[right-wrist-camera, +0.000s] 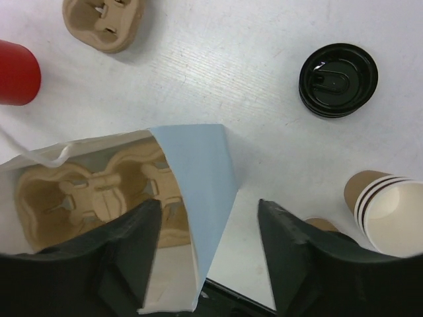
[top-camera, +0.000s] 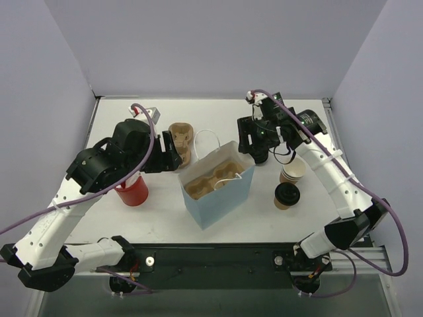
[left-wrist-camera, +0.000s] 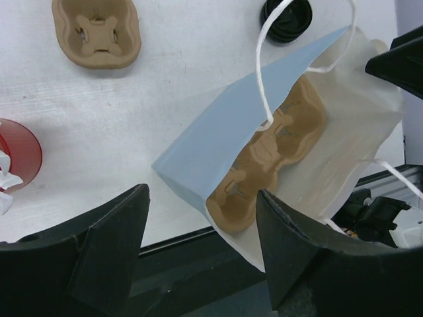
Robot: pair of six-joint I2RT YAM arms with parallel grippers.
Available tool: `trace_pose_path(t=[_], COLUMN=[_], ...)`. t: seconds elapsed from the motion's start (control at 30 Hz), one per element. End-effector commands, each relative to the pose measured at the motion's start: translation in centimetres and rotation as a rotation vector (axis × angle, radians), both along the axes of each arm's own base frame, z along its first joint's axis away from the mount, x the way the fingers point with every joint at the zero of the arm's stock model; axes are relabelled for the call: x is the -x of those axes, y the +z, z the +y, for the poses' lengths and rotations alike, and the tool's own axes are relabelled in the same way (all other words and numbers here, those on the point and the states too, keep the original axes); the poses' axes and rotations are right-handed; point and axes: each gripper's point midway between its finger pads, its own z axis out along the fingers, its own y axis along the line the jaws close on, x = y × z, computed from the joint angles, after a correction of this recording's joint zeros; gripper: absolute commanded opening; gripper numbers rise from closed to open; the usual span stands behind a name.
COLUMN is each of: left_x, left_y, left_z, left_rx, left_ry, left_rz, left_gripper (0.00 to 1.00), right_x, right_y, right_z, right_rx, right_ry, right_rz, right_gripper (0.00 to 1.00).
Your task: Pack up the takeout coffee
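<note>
A: The right wrist view catches a stack of open kraft cups (right-wrist-camera: 388, 212) that the left wrist view misses.
B: Count: two pulp trays, the bagged tray (top-camera: 208, 185) inside the one blue bag (top-camera: 221, 201) and the loose tray (top-camera: 182, 137). One red cup (top-camera: 132, 191), one lidded kraft cup (top-camera: 287, 196).
A: Both stand on the bench (top-camera: 165, 211), outside the bag.
B: Left pincer (left-wrist-camera: 201, 191) and right pincer (right-wrist-camera: 210, 201) are spread, gripping nothing.

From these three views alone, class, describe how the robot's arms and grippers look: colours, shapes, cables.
The left arm and right arm each have white links with black joint housings and wrists. A purple cable loops along each arm. The left gripper and right gripper both end in two broad, matte black, wedge-shaped fingers.
</note>
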Motion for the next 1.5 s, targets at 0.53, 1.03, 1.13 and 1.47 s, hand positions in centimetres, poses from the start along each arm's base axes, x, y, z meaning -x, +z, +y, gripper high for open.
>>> trace_pose_path(t=[0.53,1.03,1.13,1.47], left_x=[0.6,1.4,1.4,1.8], left_y=[-0.3,-3.6,-3.6,-5.0], left_z=[-0.5,-1.3,-1.4,-2.5], left_rx=[-0.180,-0.303,-0.297,-0.240], left_ry=[-0.014,-0.075,-0.070,-0.066], left_rz=[0.060,0.130,0.132,0.175], left_gripper=[0.65,0.53,0.53,0.54], right_x=[4.2,5.0,5.0,5.2], right_y=[-1.5,-2.2,-2.0,-2.0], right_z=[-1.0,-0.2,-0.4,-0.2], right_rx=[-0.017,-0.052,-0.065,-0.084], right_ry=[-0.427,-0.462,-0.478,-0.490], right_rz=[-0.024,-0.007,-0.011,-0.004], right_gripper=[0.00,0.00,0.00,0.00])
